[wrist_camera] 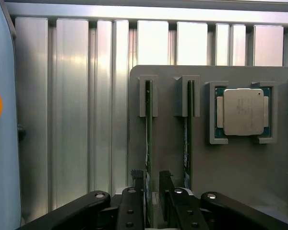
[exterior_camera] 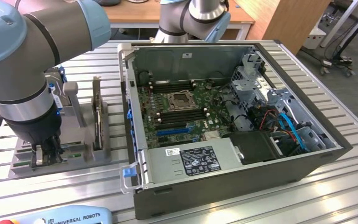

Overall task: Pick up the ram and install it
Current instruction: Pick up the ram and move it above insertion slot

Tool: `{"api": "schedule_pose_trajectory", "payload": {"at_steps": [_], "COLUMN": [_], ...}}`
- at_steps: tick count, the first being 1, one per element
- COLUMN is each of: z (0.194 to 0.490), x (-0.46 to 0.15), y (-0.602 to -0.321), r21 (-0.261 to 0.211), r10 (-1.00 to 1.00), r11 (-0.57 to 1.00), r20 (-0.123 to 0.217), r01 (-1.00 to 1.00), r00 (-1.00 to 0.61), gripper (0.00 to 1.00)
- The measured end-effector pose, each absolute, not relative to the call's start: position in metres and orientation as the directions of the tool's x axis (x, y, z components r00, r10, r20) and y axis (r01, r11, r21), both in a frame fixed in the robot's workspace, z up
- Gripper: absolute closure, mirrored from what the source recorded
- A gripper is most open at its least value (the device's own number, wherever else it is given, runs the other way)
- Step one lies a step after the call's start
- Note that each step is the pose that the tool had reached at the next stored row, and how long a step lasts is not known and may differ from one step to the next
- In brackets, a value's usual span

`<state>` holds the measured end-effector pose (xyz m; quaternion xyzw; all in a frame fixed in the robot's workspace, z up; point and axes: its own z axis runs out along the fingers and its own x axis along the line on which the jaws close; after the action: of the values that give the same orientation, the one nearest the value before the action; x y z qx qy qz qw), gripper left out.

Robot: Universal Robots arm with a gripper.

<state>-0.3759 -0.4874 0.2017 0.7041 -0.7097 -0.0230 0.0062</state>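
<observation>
Straddling the ram (wrist_camera: 148, 129) with the gripper (wrist_camera: 151, 184): one black finger on each side of the stick. The fingers (wrist_camera: 138, 187) stand apart, and a thin gap shows between one of them and the board, so it's not clamped.

- The ram stands on edge in a slot of the grey holder (wrist_camera: 240, 167), the slot farther from the holder's CPU pocket.
- A second stick (wrist_camera: 187, 129) sits in the holder slot between the ram and the CPU (wrist_camera: 243, 111).
- The CPU lies flat in its pocket on the holder, metal lid up.
- The expansion card (exterior_camera: 97, 112) stands upright in the holder, on the side toward the case.
- The computer case (exterior_camera: 229, 186) lies just beside the holder, on the exterior view's right of it, with its side open and the motherboard (exterior_camera: 179, 107) exposed.
- The holder rests on the slatted aluminium table (wrist_camera: 72, 120), as does the case.
- The arm comes down near-vertical onto the holder.
</observation>
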Motion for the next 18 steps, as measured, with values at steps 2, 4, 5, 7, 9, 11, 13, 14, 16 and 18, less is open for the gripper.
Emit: {"api": "schedule_pose_trajectory", "payload": {"at_steps": [2,4,5,7,9,11,13,14,16,18], "z": [0.2016,0.2017,0.2017,0.2017,0.2016,0.2006,0.2002,0.2001,0.1998,0.1997], "x": [-0.3759,-0.3758,-0.3759,-0.3759,-0.3759,-0.3759,-0.3759,-0.3758,-0.3759,-0.3758], "y": [-0.4876,-0.4889,-0.4890,-0.4889,-0.4890,-0.4890,-0.4889,-0.4888,-0.4877,-0.4868], "r21": [0.041,0.041,0.042,0.041,0.042,0.041,0.042,0.042,0.042,0.041], "r10": [-1.000,-1.000,-1.000,-1.000,-1.000,-1.000,-1.000,-1.000,-1.000,-1.000], "r11": [0.007,0.007,0.007,0.007,0.007,0.007,0.007,0.007,0.008,0.007], "r20": [-0.024,-0.024,-0.024,-0.024,-0.024,-0.024,-0.023,-0.023,-0.024,-0.024], "r01": [-0.999,-0.999,-0.999,-0.999,-0.999,-0.999,-0.999,-0.999,-0.999,-0.999], "r00": [-0.008,-0.008,-0.008,-0.008,-0.008,-0.008,-0.008,-0.008,-0.009,-0.008], "gripper": [0.73,0.73,0.73,0.73,0.73,0.73,0.73,0.73,0.73,0.73]}}
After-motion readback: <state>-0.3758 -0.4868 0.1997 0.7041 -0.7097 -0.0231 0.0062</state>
